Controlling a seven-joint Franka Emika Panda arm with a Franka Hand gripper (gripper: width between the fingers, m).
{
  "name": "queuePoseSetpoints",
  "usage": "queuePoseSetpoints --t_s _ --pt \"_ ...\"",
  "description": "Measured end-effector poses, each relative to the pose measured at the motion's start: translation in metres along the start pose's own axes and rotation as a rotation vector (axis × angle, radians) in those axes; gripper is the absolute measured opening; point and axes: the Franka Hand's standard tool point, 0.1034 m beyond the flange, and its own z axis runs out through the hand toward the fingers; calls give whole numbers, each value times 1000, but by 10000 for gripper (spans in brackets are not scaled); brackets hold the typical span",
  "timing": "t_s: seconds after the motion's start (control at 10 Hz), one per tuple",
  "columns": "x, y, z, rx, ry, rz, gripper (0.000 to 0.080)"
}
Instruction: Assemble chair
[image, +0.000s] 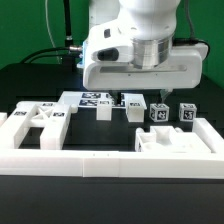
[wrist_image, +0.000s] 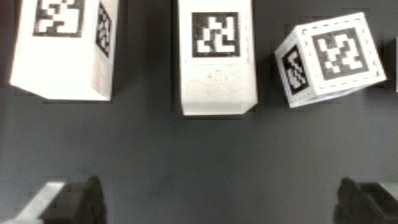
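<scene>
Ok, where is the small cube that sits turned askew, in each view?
Exterior view: the askew cube stands between a square leg on the exterior view's left and a second cube.
Wrist view: the askew cube stands beside the same square leg, not touching it.
Shared landmark: that square leg.

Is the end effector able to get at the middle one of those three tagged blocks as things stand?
Probably yes. The end effector is open and empty, and the middle block stands clear of the tilted block and the straight neighbour, with gaps on both sides.
</scene>
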Motion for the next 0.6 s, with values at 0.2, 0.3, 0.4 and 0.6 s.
queuePoseSetpoints --t_s 0.2,0.3,0.4,0.6 --pt "5 1 8 5 -108 -8 649" --pt "-1 3 14 6 -188 -8 649" --pt "-1 4 17 8 -236 -11 649" --pt "-2 5 21 14 -369 -15 649"
